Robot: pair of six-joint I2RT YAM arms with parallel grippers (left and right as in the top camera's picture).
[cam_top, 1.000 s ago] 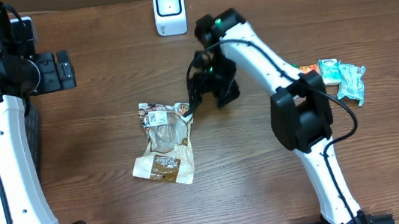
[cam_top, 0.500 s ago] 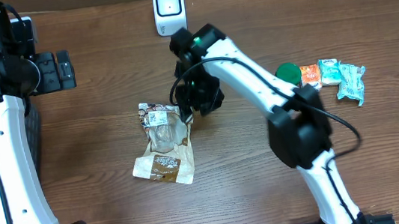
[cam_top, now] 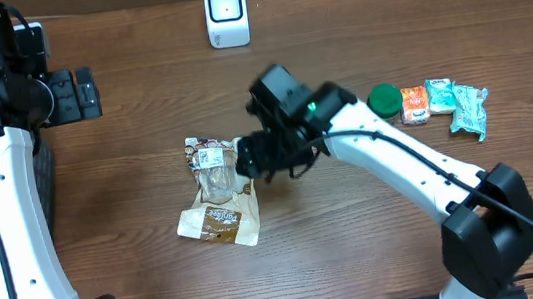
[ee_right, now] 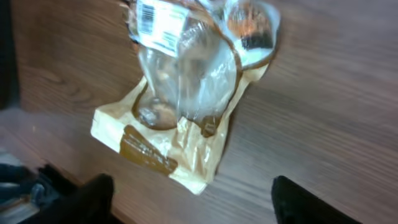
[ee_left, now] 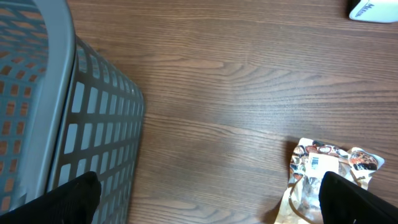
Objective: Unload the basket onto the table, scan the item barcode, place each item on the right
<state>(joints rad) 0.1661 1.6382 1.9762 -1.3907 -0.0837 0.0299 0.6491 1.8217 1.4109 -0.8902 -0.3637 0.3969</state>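
The snack bag (cam_top: 219,192) lies flat on the counter (cam_top: 358,250), barcode sticker (cam_top: 210,157) up, well apart from the scanner (cam_top: 227,13). The right claw (ee_right: 194,202) hangs spread wide just beside it, and the left claw (ee_left: 211,202) is spread too. Pinched badly, the crinkly bag could slip or hide its sticker

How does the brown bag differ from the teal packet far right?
The bag is larger, brown with a clear window; the teal packet is smaller. The bag shows a barcode label face up; the teal packet shows none. The right gripper is beside the bag, far from the teal packet. Both lie flat on the table.
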